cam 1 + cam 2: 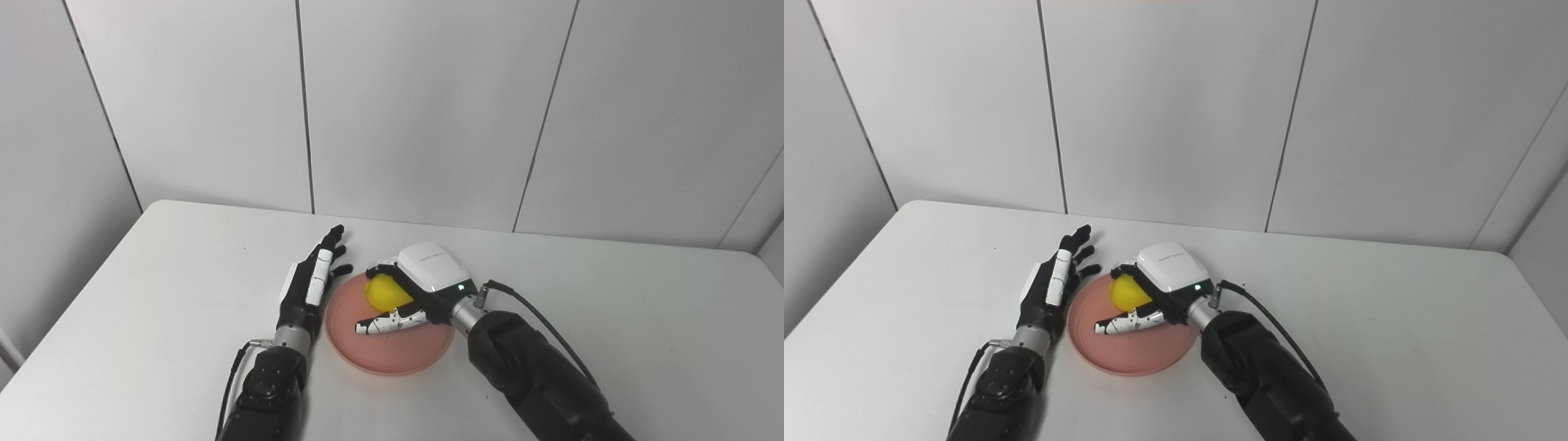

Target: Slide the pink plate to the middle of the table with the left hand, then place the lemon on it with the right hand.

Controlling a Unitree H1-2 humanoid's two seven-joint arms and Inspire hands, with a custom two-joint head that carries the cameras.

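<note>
The pink plate (392, 352) lies flat near the middle of the white table (643, 318). My right hand (422, 282) is over the plate's far part, curled around the yellow lemon (386, 293), with the thumb stretched out below the fruit. I cannot tell whether the lemon rests on the plate. My left hand (312, 278) is open with fingers straight, standing on edge right against the plate's left rim and holding nothing. The same scene shows in the right eye view, with the lemon (1127, 292) and plate (1133, 349).
A grey panelled wall (429, 104) stands behind the table's far edge. A black cable (539, 318) loops off my right wrist.
</note>
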